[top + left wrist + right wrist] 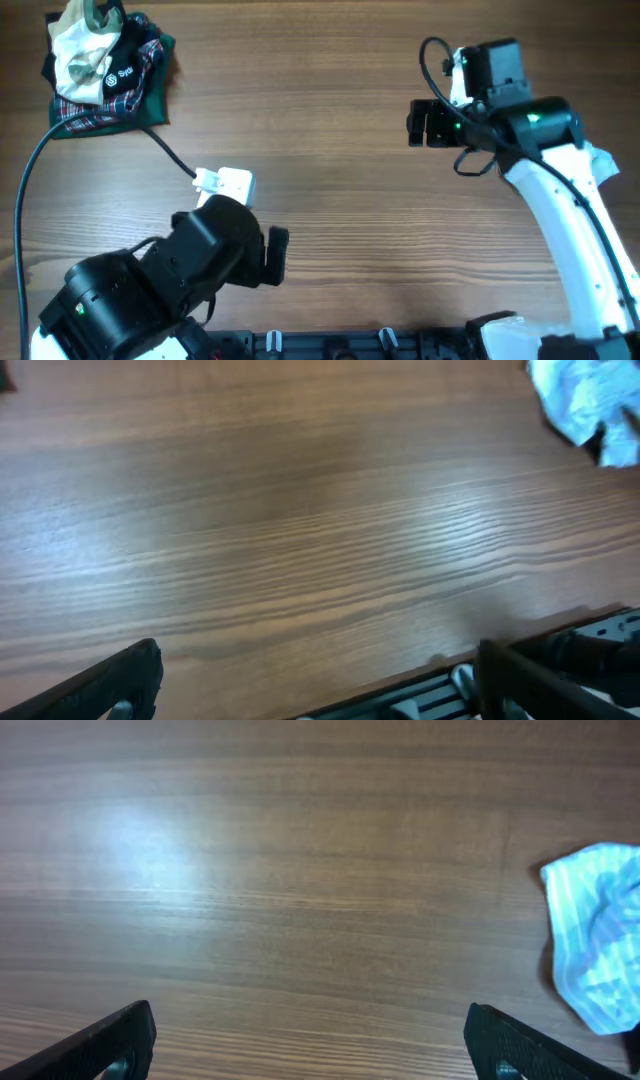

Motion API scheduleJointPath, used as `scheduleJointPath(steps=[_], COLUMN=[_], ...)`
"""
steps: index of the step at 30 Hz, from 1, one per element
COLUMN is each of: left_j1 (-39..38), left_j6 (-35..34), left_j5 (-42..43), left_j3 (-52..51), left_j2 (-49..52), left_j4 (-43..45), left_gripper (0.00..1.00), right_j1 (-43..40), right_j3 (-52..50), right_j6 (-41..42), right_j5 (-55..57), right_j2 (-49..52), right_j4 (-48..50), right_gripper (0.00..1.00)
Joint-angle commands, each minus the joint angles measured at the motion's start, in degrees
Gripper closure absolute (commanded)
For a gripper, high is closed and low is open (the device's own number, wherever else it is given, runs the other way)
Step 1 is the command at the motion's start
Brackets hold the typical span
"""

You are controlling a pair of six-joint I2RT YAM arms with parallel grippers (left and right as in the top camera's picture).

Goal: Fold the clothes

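Okay, you have a wooden surface (pixel 340 200), mostly bare. Your right arm (pixel 560 190) comes in from the near right corner and reaches toward the far edge. Your left arm (pixel 150 290) sits high at the near left corner. The clothes pile (pixel 105 70) is bunched in the far left corner, with cream, navy, plaid and green pieces heaped together, unfolded, well apart from both arms. A black cable (pixel 30 190) loops along the left edge beside the pile. Your left pincer (pixel 325 680) is spread wide with only wood between its fingers. Your right pincer (pixel 320 1040) is the same, wide apart and gripping nothing.
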Motion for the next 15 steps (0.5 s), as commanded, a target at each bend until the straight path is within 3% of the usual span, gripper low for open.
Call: scheduleJointPath(steps=[1, 2, 5, 8, 15], left_j1=[0.0, 1.8, 9.8, 21.9, 34.7], left_j6=[10.8, 14.9, 16.2, 16.2, 16.2], left_j5=[0.4, 0.5, 3.3, 14.6, 17.5], left_j3=[-2.7, -4.9, -12.5, -25.2, -49.1], left_j2=[0.1, -0.2, -2.3, -8.0, -27.5], left_j4=[11.3, 17.6, 32.2, 48.5, 63.8], left_gripper=[0.00, 0.00, 0.00, 0.00, 0.00], right_j1=[0.1, 0.1, 0.1, 0.1, 0.1], right_j3=[0.7, 0.7, 0.7, 0.7, 0.7], right_j6=[-0.5, -0.5, -0.5, -0.5, -0.5], right_j5=[1.1, 1.1, 1.1, 1.1, 1.1], right_j2=[3.8, 4.5, 5.9, 6.3, 6.3], right_j4=[0.0, 0.0, 0.5, 1.9, 3.2], right_gripper=[0.00, 0.00, 0.00, 0.00, 0.00])
